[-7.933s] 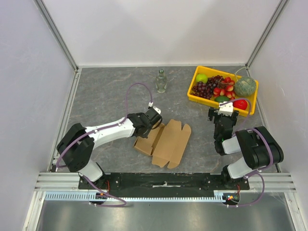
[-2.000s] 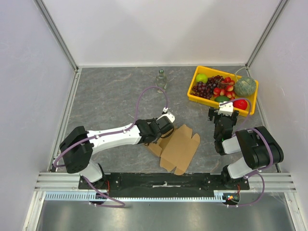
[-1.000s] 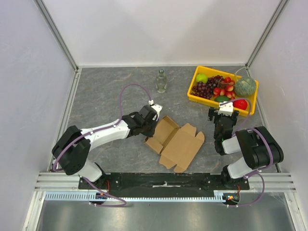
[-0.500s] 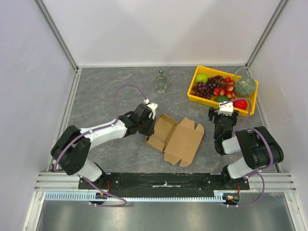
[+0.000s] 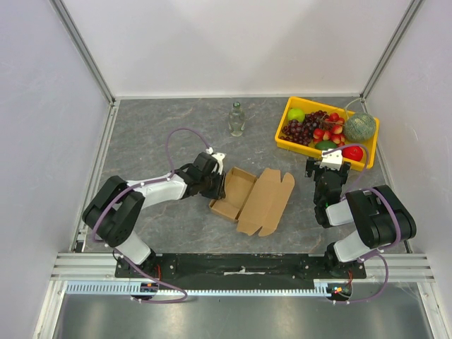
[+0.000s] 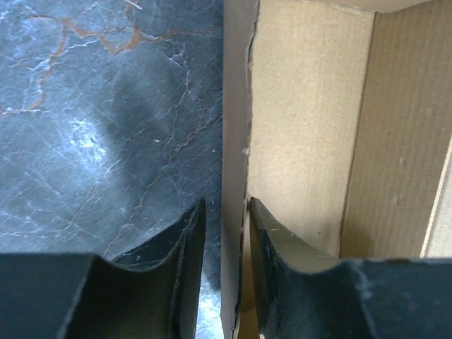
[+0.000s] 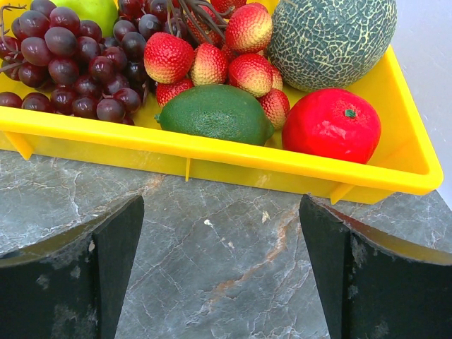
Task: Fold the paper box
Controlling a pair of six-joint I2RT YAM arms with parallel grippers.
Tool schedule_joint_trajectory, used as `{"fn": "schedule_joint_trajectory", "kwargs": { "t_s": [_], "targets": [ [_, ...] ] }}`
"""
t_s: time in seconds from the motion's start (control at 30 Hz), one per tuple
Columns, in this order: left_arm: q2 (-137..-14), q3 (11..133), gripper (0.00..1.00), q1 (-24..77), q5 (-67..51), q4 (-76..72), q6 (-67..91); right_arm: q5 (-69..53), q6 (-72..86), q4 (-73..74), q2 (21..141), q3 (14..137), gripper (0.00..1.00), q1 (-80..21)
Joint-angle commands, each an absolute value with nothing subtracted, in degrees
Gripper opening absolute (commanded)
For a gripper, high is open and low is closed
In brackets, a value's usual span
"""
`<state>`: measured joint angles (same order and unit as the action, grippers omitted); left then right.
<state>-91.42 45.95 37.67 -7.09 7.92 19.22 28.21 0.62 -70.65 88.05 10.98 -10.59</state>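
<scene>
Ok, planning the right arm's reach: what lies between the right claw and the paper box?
Nothing but bare tabletop between the right claw and the paper box, as the top view shows.

The fingers [image 6: 185, 244] of my left gripper [image 6: 226, 205] are dark, smooth plastic with a dull sheen. The paper box [image 6: 304, 134] between them is matt brown cardboard, finely ribbed, its cut edge rough and frayed. The table [image 6: 99, 106] looks like polished grey marble with rusty veins. The fruit tray [image 7: 233, 154] is glossy yellow plastic, the bottle [image 5: 236, 119] clear glass.
</scene>
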Motion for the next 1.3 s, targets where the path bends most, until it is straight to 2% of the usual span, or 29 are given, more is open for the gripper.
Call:
{"fn": "schedule_joint_trajectory", "kwargs": {
  "t_s": [0.0, 0.47, 0.77, 0.83, 0.9, 1.07, 1.2, 1.27],
  "targets": [
    [-92.89, 48.16, 0.4, 37.53, -9.84, 5.1, 21.8, 28.92, 1.41, -72.42, 88.07, 12.22, 0.98, -10.37],
    [-95.01, 49.21, 0.47, 37.53, -7.03, 6.32, 20.92, 29.09, 1.49, -72.51, 87.98, 12.13, 0.98, -10.28],
    [-94.75, 59.67, 0.89, 37.53, -7.91, 17.48, 24.25, 26.89, 2.46, -70.66, 87.8, 12.92, 0.98, -8.88],
    [-93.0, 61.51, 0.94, 37.53, -7.56, 20.2, 24.78, 26.72, 2.55, -70.75, 87.72, 12.75, 0.98, -8.88],
    [-91.59, 64.23, 0.95, 37.53, -7.12, 23.71, 25.14, 28.11, 2.46, -71.1, 87.28, 12.74, 0.98, -8.88],
    [-89.04, 72.5, 0.97, 37.53, -7.56, 33.9, 26.19, 33.22, 6.41, -46.18, 74.82, 20.47, 0.98, -9.05],
    [-88.42, 78.03, 0.98, 37.53, -9.23, 40.24, 27.42, 36.46, 18.34, -30.02, 62.87, 26.52, 0.98, -8.88],
    [-88.85, 81.55, 0.98, 37.62, -8.79, 43.31, 27.07, 40.14, 28.95, -18.44, 59.95, 33.61, 0.98, -8.96]
  ]
}}
